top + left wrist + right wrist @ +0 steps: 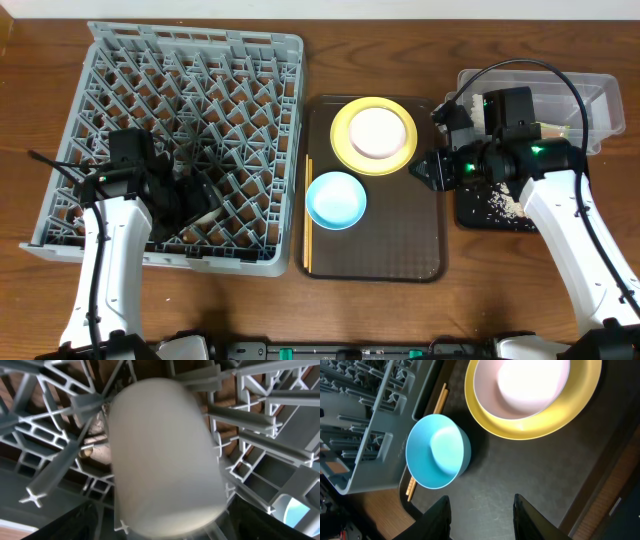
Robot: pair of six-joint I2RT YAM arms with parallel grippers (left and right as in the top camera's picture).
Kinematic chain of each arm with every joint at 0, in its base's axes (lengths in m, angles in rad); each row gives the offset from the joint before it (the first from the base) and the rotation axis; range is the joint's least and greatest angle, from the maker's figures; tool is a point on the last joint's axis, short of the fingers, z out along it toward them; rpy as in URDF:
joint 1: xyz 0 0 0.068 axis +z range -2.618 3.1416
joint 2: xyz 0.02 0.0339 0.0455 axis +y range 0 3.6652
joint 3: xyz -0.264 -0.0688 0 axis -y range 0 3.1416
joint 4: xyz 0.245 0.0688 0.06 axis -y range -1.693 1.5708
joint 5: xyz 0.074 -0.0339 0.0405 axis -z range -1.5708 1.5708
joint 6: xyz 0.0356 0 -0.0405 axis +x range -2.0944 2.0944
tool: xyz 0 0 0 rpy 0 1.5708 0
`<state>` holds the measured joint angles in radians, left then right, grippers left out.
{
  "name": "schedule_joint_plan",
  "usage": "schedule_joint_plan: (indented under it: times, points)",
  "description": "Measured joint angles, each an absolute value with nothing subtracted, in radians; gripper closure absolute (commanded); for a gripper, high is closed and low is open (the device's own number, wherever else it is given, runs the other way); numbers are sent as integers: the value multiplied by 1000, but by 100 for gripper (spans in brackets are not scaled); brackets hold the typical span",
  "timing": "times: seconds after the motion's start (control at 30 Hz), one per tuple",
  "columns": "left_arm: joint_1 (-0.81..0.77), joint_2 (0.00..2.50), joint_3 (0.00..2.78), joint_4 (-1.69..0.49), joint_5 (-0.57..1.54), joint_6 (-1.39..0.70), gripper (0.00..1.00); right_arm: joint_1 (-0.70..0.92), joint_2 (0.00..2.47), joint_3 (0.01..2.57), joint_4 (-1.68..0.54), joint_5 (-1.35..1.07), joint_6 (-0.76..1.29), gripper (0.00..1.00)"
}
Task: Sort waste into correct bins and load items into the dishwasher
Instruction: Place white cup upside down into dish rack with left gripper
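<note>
While the left gripper (pixel 190 198) is reaching into the dish rack (pixel 250 110) with the one cup (pixel 165 455) between its fingers, gripping or releasing I cannot tell, the right gripper (pixel 482 515) is hovering over the brown tray (pixel 400 250), jaws wide and empty. Waiting there are one yellow plate (pixel 340 152) carrying one cream bowl (pixel 377 132), one blue bowl (pixel 336 199) and one pair of chopsticks (pixel 308 215), so most of the loading is looking undone. Crumbs (pixel 495 205) are lying in the black bin (pixel 467 215) beside one clear tub (pixel 610 100).
</note>
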<state>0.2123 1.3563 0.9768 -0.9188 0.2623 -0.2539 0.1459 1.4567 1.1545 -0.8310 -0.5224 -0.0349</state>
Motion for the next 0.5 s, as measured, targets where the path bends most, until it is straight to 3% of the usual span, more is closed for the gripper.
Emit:
schedule_joint_plan:
  times: [0.5]
  points:
    - [212, 1330, 977, -917, 256, -253, 12, 146, 1457, 1155, -841, -491, -35, 62]
